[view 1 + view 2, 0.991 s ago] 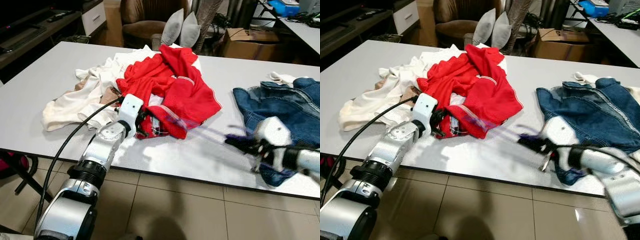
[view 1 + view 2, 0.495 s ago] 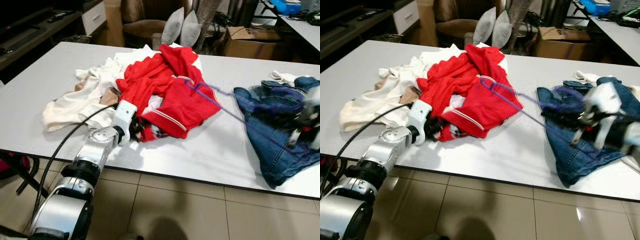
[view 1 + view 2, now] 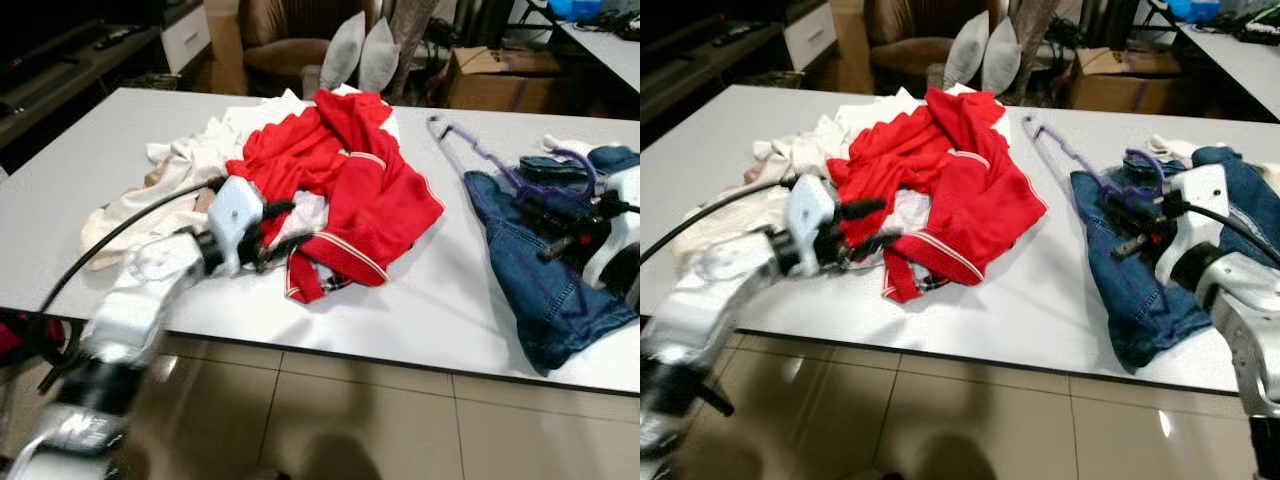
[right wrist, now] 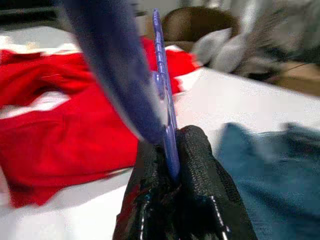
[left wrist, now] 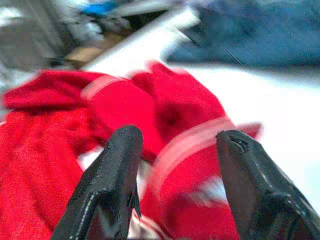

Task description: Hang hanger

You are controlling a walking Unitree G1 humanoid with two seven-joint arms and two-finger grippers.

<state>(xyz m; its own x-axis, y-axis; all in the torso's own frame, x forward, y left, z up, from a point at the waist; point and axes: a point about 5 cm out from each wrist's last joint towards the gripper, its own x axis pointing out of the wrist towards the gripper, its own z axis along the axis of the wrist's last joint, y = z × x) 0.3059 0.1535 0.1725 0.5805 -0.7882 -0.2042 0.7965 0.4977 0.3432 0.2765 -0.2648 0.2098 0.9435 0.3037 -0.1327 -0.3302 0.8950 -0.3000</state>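
Right hand [image 3: 1123, 222] at right of frame, over the jeans [image 3: 1140, 280], fingers closed on a purple hanger [image 3: 1070, 160]; the hanger runs from the hand up toward frame centre-top, its far end above the bare worktop [image 3: 1040, 290] between the red shirt [image 3: 950, 200] and the jeans (hook curls near the hand, blurred). In the right wrist view the two black fingers [image 4: 200, 175] pinch the thin purple bar [image 4: 165, 110] tight, red shirt and jeans behind. Left hand [image 3: 862, 228] at left-centre of frame, fingers spread open, tips at the edge of the red shirt; can't tell if touching (arm motion-blurred). Left wrist view shows both fingers [image 5: 112, 180] apart with red cloth [image 5: 165, 115] in the gap beyond them. White clothes [image 3: 170, 175] piled at left of the red shirt, partly under it. Grey cushions [image 3: 360, 55], a brown chair [image 3: 290, 35] and a cardboard box [image 3: 500, 75] sit behind the worktop at top of frame. Tiled floor [image 3: 350, 410] along the bottom.
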